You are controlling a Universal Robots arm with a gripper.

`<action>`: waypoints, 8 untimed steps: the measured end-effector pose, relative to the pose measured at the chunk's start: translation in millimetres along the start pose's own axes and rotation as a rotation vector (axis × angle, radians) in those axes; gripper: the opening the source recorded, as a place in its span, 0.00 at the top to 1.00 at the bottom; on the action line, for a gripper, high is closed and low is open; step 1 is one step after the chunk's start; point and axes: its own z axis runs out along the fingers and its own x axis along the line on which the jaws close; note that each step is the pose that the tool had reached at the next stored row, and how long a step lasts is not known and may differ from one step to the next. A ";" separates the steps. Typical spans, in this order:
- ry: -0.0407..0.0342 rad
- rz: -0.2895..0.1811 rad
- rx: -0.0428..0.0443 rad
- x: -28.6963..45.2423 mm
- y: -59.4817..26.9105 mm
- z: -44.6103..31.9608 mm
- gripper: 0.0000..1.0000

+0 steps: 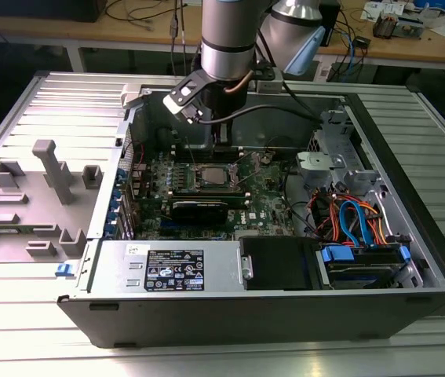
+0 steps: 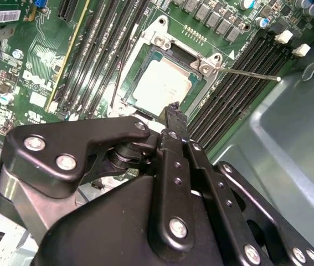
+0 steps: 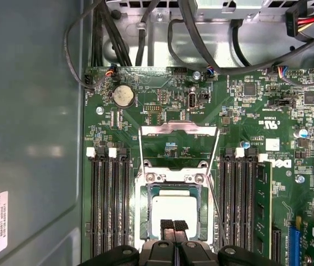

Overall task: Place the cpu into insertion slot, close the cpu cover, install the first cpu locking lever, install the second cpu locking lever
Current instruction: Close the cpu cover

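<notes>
The cpu lies in the insertion slot, its dull silver top showing in both wrist views. The cpu cover stands swung open at its hinge side, back from the socket. Two thin wire locking levers stand free of the socket: one runs along one side and shows as a long rod in the second wrist view, the other sits on the opposite side. My gripper hovers just over the cpu's edge, fingers shut together with nothing between them. In the exterior view it hangs over the socket.
Black memory slots flank the socket on both sides. A long black card lies just in front of it, and the power-supply box fills the case's front. Drive cage with coloured cables at the exterior view's right; grey fixture tray at its left.
</notes>
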 end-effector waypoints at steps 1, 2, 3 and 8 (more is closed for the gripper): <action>0.0000 0.000 0.0000 0.0 0.0 -1.3 0.89; 0.0000 0.000 0.0000 0.0 0.0 -2.3 0.89; 0.0001 0.000 0.0000 0.0 0.0 -3.5 0.89; -0.0004 0.000 -0.0002 0.1 0.0 -7.3 0.89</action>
